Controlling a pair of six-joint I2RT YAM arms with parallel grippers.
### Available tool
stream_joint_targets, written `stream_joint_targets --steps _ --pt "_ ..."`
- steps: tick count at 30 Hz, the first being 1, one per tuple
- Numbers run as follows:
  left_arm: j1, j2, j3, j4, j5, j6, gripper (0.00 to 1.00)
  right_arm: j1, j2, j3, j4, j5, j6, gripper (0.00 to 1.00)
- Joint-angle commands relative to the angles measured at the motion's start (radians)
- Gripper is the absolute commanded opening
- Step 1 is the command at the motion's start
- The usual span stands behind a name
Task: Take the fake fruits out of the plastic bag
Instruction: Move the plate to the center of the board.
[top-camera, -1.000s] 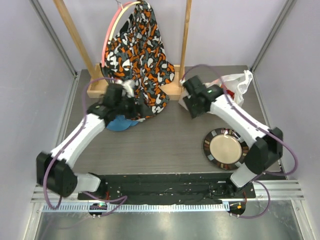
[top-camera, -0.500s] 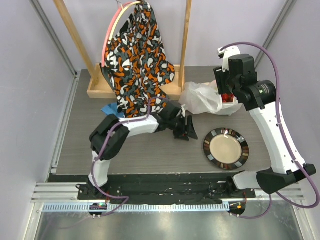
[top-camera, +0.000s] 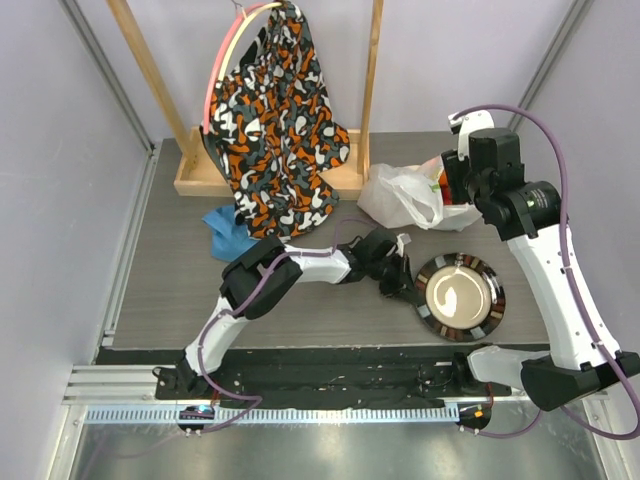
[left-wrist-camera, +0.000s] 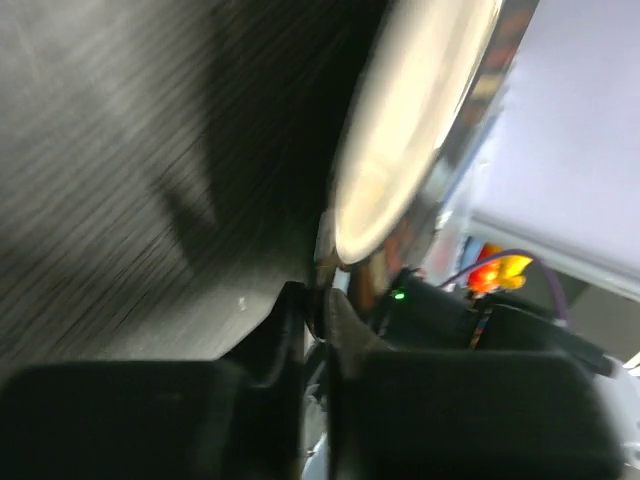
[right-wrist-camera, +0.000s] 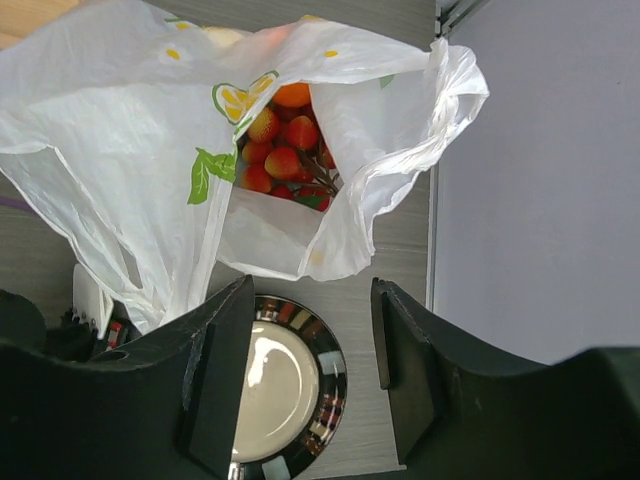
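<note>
- Now my left gripper has slid across the table and sits right at the rim of the plate. The blurred wrist view shows its fingers close together, but I cannot tell if they grip anything.
- Meanwhile my right gripper has settled above the plastic bag, its jaws spread wide and holding nothing.
- Inside the bag's open mouth I see strawberries and an orange; no fruit is out yet.
- I judge the right arm is lined up to reach in.
</note>
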Motion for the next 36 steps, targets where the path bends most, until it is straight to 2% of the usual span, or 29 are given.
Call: stream_joint_targets --steps 1,4,8,12,17,20,21,22,25,27,31,33,36 --pt "0.053 -0.027 -0.073 0.085 -0.009 -0.031 0.0 -0.003 -0.009 -0.018 0.053 -0.003 -0.012 0.57" --pt "0.106 -0.069 -0.172 0.125 0.018 -0.05 0.0 -0.005 0.002 -0.029 0.063 -0.009 -0.019 0.57" --pt "0.182 -0.177 -0.286 0.099 0.096 -0.008 0.0 -0.003 0.005 -0.041 0.074 -0.029 -0.051 0.58" --pt "0.234 -0.318 -0.364 -0.021 0.15 0.099 0.0 -0.005 -0.007 -0.109 0.092 -0.049 -0.088 0.58" --pt "0.275 -0.4 -0.453 -0.14 0.161 0.2 0.0 -0.017 -0.023 -0.153 0.16 -0.041 -0.039 0.58" --pt "0.284 -0.466 -0.482 -0.192 0.119 0.242 0.31 -0.025 -0.021 -0.132 0.22 -0.005 -0.033 0.58" --pt "0.284 -0.492 -0.478 -0.256 0.098 0.289 0.51 -0.029 -0.015 -0.123 0.238 0.02 -0.035 0.58" --pt "0.287 -0.541 -0.466 -0.301 0.072 0.32 0.57 -0.032 -0.011 -0.117 0.276 0.055 -0.035 0.58" --pt "0.289 -0.622 -0.37 -0.508 -0.035 0.494 0.64 -0.067 0.017 -0.091 0.303 0.159 0.005 0.58" --pt "0.288 -0.704 -0.303 -0.562 -0.121 0.618 0.7 -0.103 0.026 -0.088 0.301 0.199 0.025 0.58" --pt "0.245 -0.757 -0.092 -0.494 -0.187 0.841 0.73 -0.13 0.032 -0.124 0.284 0.195 0.028 0.58" --pt "0.229 -0.738 -0.053 -0.396 -0.146 0.883 0.78 -0.137 0.026 -0.153 0.281 0.16 0.041 0.58" --pt "0.182 -0.643 0.065 -0.336 -0.196 0.97 0.85 -0.147 0.048 -0.167 0.292 0.16 0.041 0.58"
